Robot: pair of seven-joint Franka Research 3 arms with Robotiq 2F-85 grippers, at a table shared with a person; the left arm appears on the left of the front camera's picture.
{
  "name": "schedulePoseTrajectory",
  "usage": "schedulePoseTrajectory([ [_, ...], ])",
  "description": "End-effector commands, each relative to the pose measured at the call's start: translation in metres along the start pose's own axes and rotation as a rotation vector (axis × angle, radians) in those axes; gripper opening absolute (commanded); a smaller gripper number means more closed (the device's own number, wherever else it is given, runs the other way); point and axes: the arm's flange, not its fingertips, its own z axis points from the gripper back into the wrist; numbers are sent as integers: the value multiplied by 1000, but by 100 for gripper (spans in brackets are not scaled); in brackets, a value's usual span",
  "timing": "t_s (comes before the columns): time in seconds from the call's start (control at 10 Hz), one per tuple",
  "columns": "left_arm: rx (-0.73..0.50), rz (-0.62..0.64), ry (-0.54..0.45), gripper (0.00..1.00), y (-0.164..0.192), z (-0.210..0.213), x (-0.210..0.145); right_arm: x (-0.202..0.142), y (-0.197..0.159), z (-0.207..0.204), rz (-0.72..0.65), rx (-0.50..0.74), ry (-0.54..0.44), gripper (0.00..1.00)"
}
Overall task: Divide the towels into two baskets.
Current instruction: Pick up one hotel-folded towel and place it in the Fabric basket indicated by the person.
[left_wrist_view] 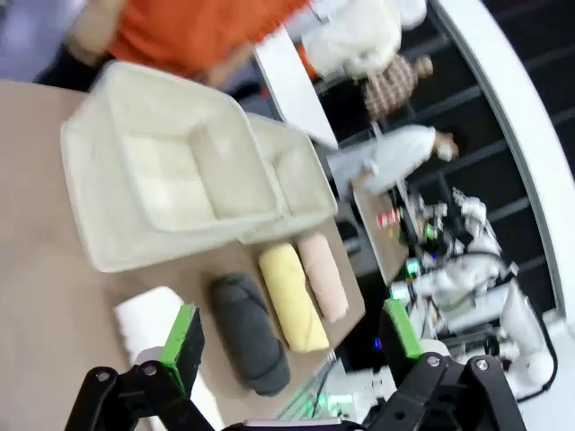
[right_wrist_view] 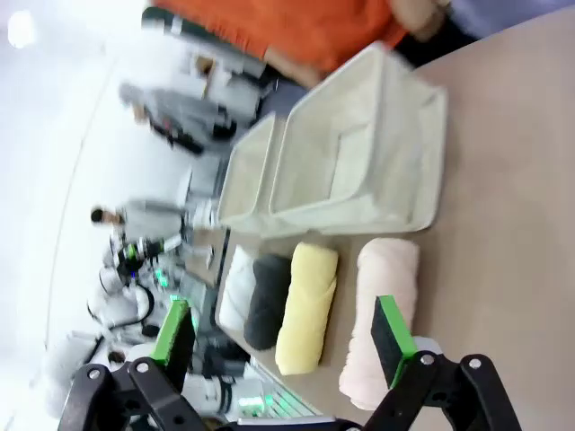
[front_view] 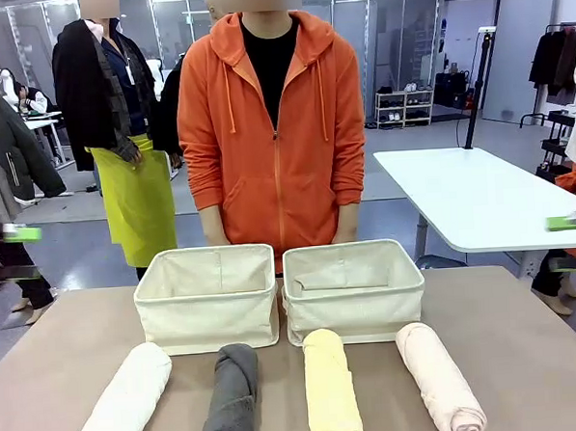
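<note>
Four rolled towels lie in a row along the table's near side: white point(front_view: 124, 403), dark grey point(front_view: 232, 397), pale yellow point(front_view: 331, 387) and pale pink point(front_view: 440, 381). Just behind them stand two cream canvas baskets side by side, the left one point(front_view: 207, 321) and the right one point(front_view: 356, 318), both with nothing inside. My left gripper point(front_view: 15, 253) hovers open off the table's left edge. My right gripper point(front_view: 564, 243) hovers open off the right edge. The left wrist view shows my open left gripper point(left_wrist_view: 292, 337) with the towels beyond it. In the right wrist view my open right gripper point(right_wrist_view: 283, 334) has the pink towel point(right_wrist_view: 382, 296) and the yellow towel point(right_wrist_view: 305, 305) beyond it.
A person in an orange hoodie point(front_view: 272, 129) stands at the far side, close behind the baskets, hands down. A white table point(front_view: 471, 196) stands beyond at the right. Bare tabletop point(front_view: 53, 344) lies either side of the baskets.
</note>
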Motion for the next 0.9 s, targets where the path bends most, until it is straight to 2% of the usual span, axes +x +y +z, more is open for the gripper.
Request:
schedulePoseTrajectory([
  [0.0,37,32,-142,100,7,44,-57,-15,-18,45,-33,3,-157,100],
  [0.2,101,90,-273,100,20,92,-76,-23,-22,95,-61,-33,-272,100],
  [0.4,180,127,-329,100,20,105,-80,-26,-19,114,-60,-83,-335,100],
  [0.5,130,108,-292,100,34,129,-19,-12,-29,118,-94,-58,-282,100],
  [0.8,130,108,-292,100,34,129,-19,-12,-29,118,-94,-58,-282,100],
])
